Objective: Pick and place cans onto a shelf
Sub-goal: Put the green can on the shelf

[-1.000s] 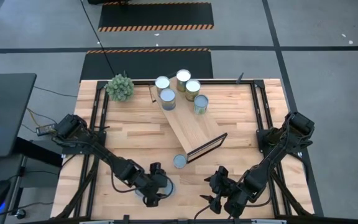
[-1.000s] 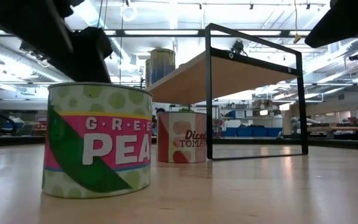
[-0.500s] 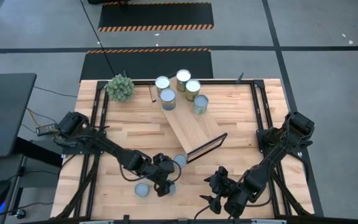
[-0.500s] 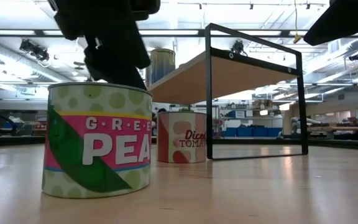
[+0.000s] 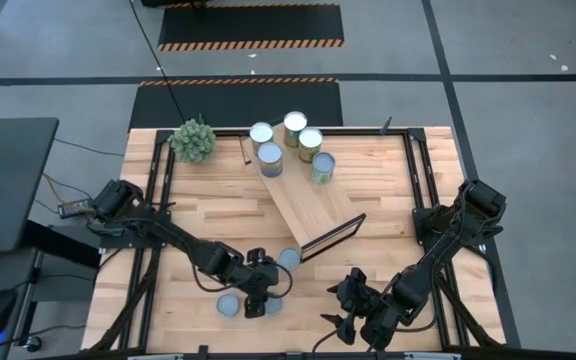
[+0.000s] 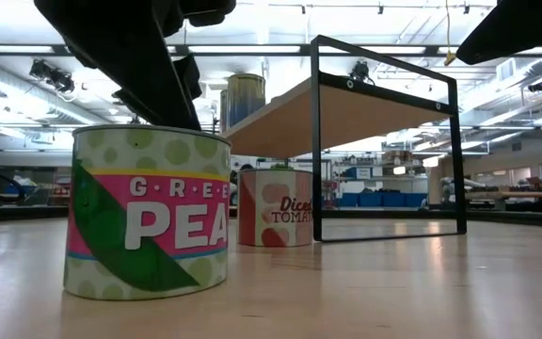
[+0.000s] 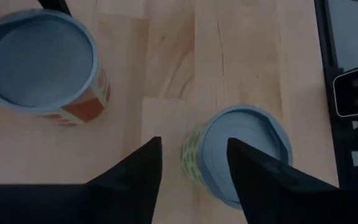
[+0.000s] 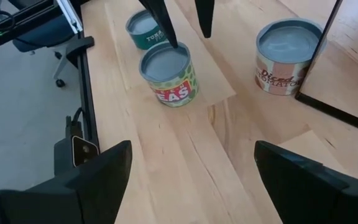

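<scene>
Cans sit in two groups on the wooden table (image 5: pixel 218 220). Five of them (image 5: pixel 288 140) stand at the far end of the shelf (image 5: pixel 308 210), a light plank lying slantwise across the table with its dark frame end toward the near edge. Three more stand near the front: a diced-tomato can (image 5: pixel 289 259) just beside the frame, a green-peas can (image 5: pixel 271 300) and a teal-labelled can (image 5: pixel 228 305) beside it.

The left gripper (image 5: pixel 258 297) hangs over the green-peas can (image 7: pixel 238 155), its fingers (image 7: pixel 135 180) parted, one on each side of the can's rim; from the left wrist view they straddle the near edge of the lid, and I cannot tell whether they touch it. The tomato can (image 7: pixel 39 62) stands apart from them, upright.

The right gripper (image 5: pixel 353 305) waits near the front edge of the table, fingers (image 8: pixel 98 180) spread wide and holding nothing, well apart from the peas can (image 8: pixel 168 74)
</scene>
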